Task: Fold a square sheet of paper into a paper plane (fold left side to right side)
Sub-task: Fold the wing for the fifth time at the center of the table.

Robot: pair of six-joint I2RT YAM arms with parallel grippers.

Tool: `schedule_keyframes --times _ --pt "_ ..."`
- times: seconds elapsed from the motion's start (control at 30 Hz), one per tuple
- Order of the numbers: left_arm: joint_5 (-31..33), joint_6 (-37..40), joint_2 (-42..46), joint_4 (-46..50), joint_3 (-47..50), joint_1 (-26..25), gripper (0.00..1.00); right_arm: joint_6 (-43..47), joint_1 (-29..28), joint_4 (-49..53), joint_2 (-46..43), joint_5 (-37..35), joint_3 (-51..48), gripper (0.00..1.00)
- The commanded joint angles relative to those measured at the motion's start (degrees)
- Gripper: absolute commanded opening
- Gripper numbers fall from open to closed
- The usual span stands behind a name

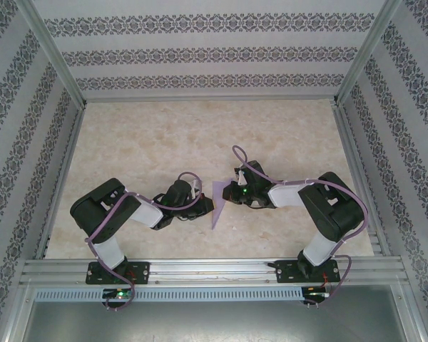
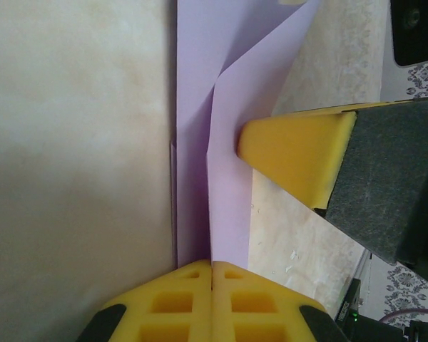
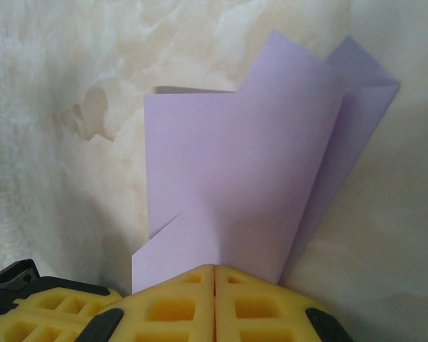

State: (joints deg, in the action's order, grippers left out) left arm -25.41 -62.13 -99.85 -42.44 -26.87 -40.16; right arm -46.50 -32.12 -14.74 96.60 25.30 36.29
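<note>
Lying between the left jaws and right jaws, thin lavender paper (image 3: pixel 235 178) shows sharp creases. Both are clenched, tips touching it.

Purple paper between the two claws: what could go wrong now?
1. The left claw and right claw are both shut, seemingly pinching the purple paper from opposite sides. Pulling apart might tear it or let it slip out.
2. Its layers look uneven, with corners sticking out, so pressing now could set a crooked crease.
3. The claws sit very close together and might bump.
</note>
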Motion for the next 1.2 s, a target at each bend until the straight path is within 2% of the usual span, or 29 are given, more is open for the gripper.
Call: schedule_keyframes --times 0.0,0.07,0.2,0.4,0.5,0.6,0.87,1.03,1.17 --pt "6.9 0.3 -1.3 10.5 1.8 0.1 0.00 1.1 -0.4 4.3 1.3 -1.8 0.3 0.03" --pt "6.9 0.6 -0.2 10.7 2.0 0.1 0.00 1.2 -0.4 5.4 1.5 -2.4 -0.1 0.00" --pt "7.8 1.6 4.3 13.5 1.9 0.0 0.09 2.1 -0.4 7.8 1.8 -4.0 -0.9 0.00" --pt "11.1 5.8 16.6 27.5 -0.6 0.1 0.21 2.4 -0.4 7.4 1.7 -4.9 -2.4 0.00" --pt "11.8 8.6 22.2 35.2 -3.1 0.1 0.18 2.4 -0.3 6.9 1.6 -4.8 -2.5 0.00" --pt "9.4 10.0 25.0 38.8 -5.5 0.1 0.14 2.5 -0.4 6.9 1.1 -4.8 -2.6 0.00" --pt "-3.0 8.3 19.0 36.8 -11.3 -1.0 0.07 2.5 -0.6 7.2 1.4 -4.9 -2.6 0.00" --pt "-6.1 8.2 13.3 35.3 -14.1 -2.5 0.06 2.5 -0.9 7.0 2.1 -4.9 -2.5 0.00" --pt "-6.2 7.8 10.5 34.0 -14.2 -2.7 0.06 2.5 -1.0 7.1 2.1 -4.8 -2.5 0.00"
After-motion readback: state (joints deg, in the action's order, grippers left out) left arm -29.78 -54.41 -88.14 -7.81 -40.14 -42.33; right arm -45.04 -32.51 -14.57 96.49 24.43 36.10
